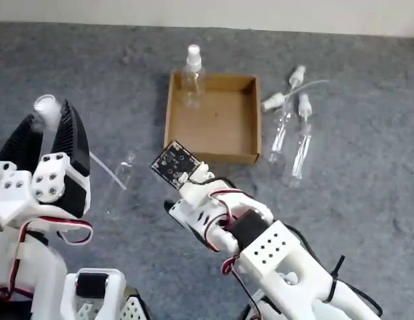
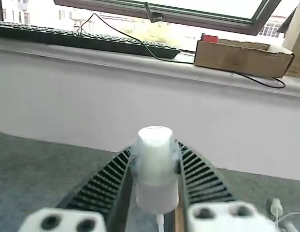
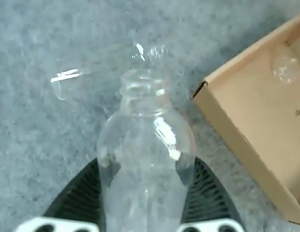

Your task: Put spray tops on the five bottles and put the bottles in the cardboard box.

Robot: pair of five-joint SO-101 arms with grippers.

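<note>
The left gripper (image 2: 154, 153) is clamped on a white spray top (image 2: 155, 145). The right gripper (image 3: 148, 166) is clamped on the body of an uncapped clear bottle (image 3: 145, 140), above the carpet (image 1: 367, 220) near a corner of the cardboard box (image 1: 220, 127). The bottle is probably light, thin-walled and slippery, so grip it at mid-body and leave the neck free.

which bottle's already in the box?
The capped bottle against the far wall of the cardboard box; the rest lie on the carpet or sit in the right gripper.
</note>
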